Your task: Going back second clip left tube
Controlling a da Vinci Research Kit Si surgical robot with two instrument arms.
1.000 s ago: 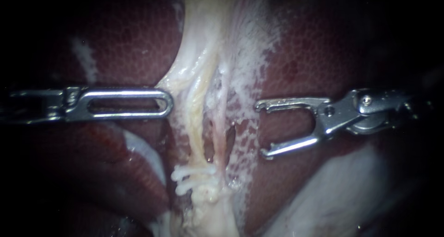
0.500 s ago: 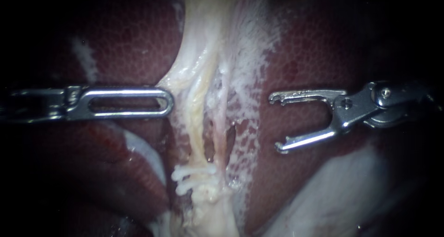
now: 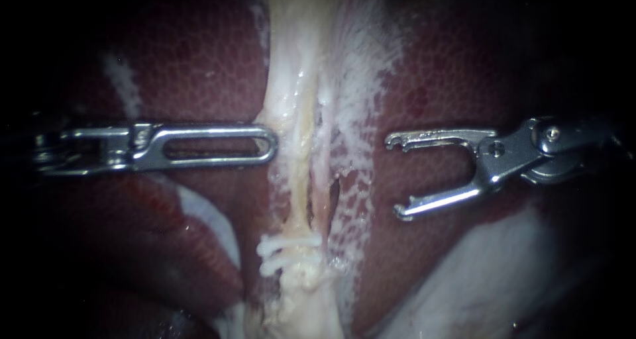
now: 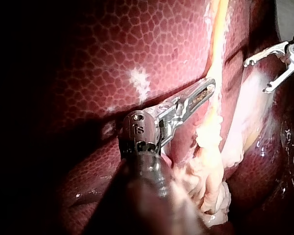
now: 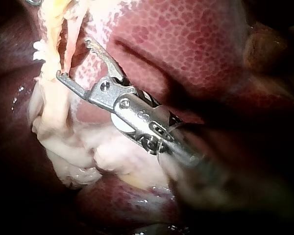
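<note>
Two pale tubes run down the middle between the liver lobes, the left tube [image 3: 300, 187] yellowish and the right tube [image 3: 323, 180] pinker. Two white clips [image 3: 286, 245] cross the left tube low down. My left instrument [image 3: 273, 144] lies level with its slotted jaws together, their tip gripping the pale tissue [image 3: 281, 117] at the left tube's edge; the left wrist view [image 4: 209, 89] shows the same contact. My right instrument [image 3: 393, 177] stands to the right over the liver, jaws wide open and empty, apart from the tubes [image 5: 73, 58].
Dark red liver [image 3: 192, 54] lies on both sides of the tubes. A lacy white membrane [image 3: 354, 180] covers the liver between the right tube and my right instrument. Lumpy pale tissue [image 3: 301, 306] sits below the clips.
My right instrument drew back to the right, away from the tubes, then held still. My left instrument moved right, and the tissue it had pulled leftward now hangs straighter.
</note>
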